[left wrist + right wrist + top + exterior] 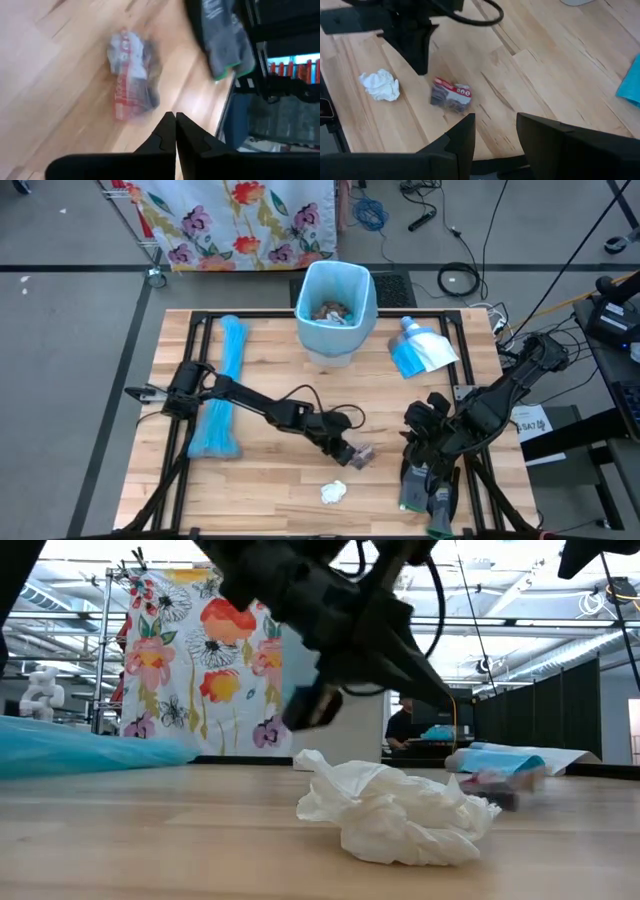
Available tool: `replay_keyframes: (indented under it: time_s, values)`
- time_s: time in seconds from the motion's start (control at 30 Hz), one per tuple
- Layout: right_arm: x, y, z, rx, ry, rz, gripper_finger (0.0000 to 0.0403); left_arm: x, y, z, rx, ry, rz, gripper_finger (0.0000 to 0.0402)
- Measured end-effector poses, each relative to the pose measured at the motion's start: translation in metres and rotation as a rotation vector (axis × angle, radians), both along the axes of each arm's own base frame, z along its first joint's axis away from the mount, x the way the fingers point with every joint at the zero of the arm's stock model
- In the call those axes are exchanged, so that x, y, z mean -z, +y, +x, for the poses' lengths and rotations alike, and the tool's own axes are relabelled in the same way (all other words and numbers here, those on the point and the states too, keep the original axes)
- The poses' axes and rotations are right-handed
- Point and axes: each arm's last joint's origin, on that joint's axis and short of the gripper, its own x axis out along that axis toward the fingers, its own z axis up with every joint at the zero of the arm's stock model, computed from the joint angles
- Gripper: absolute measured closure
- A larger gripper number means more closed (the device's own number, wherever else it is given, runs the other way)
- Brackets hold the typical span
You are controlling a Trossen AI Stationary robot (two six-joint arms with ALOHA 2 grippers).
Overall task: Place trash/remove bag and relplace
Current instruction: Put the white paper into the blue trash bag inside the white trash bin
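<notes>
The left gripper (175, 120) has its fingers pressed together on nothing; the crumpled red-and-grey wrapper (132, 75) lies on the table just beyond their tips. It looks light, soft and slippery, so pinching its bunched middle seems best. The right gripper (495, 125), fingers apart, waits nearby. Only the low view shows the white tissue wad (390, 810) standing puffed and loose.

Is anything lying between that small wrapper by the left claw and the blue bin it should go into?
Nothing visible does. Bare wood lies between the wrapper and the bin; the left gripper, shut and empty, sits beside the wrapper.
</notes>
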Motion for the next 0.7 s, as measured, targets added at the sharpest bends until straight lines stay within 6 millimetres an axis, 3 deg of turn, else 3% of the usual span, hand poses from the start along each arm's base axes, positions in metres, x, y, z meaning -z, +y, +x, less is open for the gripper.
replay_keyframes:
  time_s: [0.17,0.33,0.5,0.7]
  values:
    - [0.0,-0.001,-0.001,-0.004,0.006,-0.016,0.0268,-0.04,0.006,-0.004,0.022,-0.068,0.055,0.04]
    - [0.0,-0.001,-0.001,-0.001,0.0,-0.034,0.0268,-0.077,0.028,-0.019,-0.023,-0.084,0.17,0.04]
    - [0.003,-0.003,0.0,0.022,-0.037,-0.08,0.0268,-0.121,0.058,-0.046,-0.084,-0.135,0.312,0.0401]
    - [0.028,-0.006,0.005,0.076,-0.056,-0.091,0.0268,-0.178,0.105,-0.084,-0.2,-0.272,0.452,0.0401]
